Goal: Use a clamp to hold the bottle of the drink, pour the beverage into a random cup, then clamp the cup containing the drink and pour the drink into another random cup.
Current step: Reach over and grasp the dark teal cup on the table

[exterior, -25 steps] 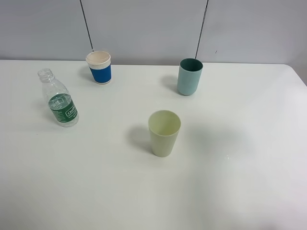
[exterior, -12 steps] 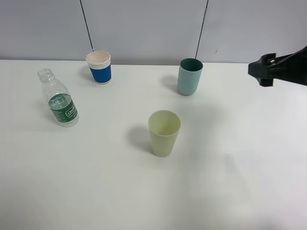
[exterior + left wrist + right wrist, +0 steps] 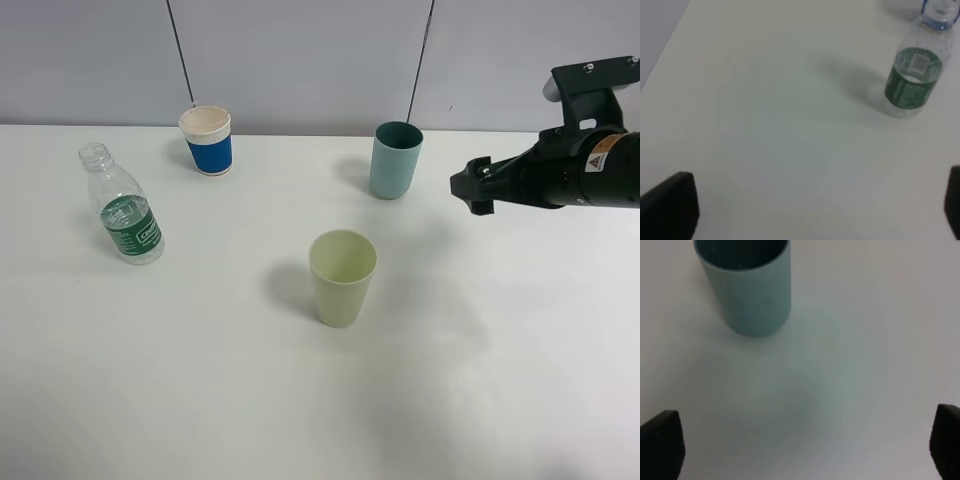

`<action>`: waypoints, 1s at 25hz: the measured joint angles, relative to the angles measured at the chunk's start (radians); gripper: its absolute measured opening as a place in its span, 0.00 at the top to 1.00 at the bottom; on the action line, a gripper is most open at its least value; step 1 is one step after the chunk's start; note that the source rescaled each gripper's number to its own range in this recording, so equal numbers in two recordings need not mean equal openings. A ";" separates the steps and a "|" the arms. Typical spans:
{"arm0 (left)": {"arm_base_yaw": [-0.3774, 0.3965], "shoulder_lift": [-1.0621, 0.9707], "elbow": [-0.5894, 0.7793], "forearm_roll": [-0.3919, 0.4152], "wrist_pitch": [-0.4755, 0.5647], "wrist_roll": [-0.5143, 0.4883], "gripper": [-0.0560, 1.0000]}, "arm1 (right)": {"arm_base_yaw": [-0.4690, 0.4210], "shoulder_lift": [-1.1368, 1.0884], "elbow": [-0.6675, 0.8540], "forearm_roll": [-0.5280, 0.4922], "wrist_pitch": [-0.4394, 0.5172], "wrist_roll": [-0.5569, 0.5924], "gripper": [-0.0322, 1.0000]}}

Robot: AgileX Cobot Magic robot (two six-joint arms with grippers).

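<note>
A clear bottle (image 3: 122,205) with a green label and no cap stands at the left, a little liquid in it. A blue-and-white paper cup (image 3: 207,140) stands behind it, a teal cup (image 3: 396,160) at the back centre, a pale green cup (image 3: 342,277) in the middle. My right gripper (image 3: 474,190) hovers right of the teal cup; in the right wrist view it (image 3: 802,442) is open and empty, with the teal cup (image 3: 747,285) ahead. My left gripper (image 3: 815,202) is open and empty, the bottle (image 3: 915,75) ahead of it. It is out of the exterior view.
The white table (image 3: 200,380) ends at a grey wall behind the cups. Two dark seams run down the wall. The black right arm (image 3: 585,165) reaches in over the table's right side.
The right arm has come in from the right edge and moved left toward the teal cup. Bottle and cups have not moved.
</note>
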 joint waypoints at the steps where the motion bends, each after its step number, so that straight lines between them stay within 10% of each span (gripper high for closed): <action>1: 0.000 0.000 0.000 0.000 0.000 0.000 0.00 | 0.000 0.014 0.000 -0.011 -0.004 0.002 0.01; 14: 0.000 0.000 0.000 0.000 0.000 0.000 0.00 | 0.000 0.237 -0.001 -0.142 -0.266 -0.029 0.01; 25: 0.000 0.000 0.000 0.000 0.000 0.000 0.00 | 0.000 0.436 -0.003 -0.034 -0.612 -0.127 0.01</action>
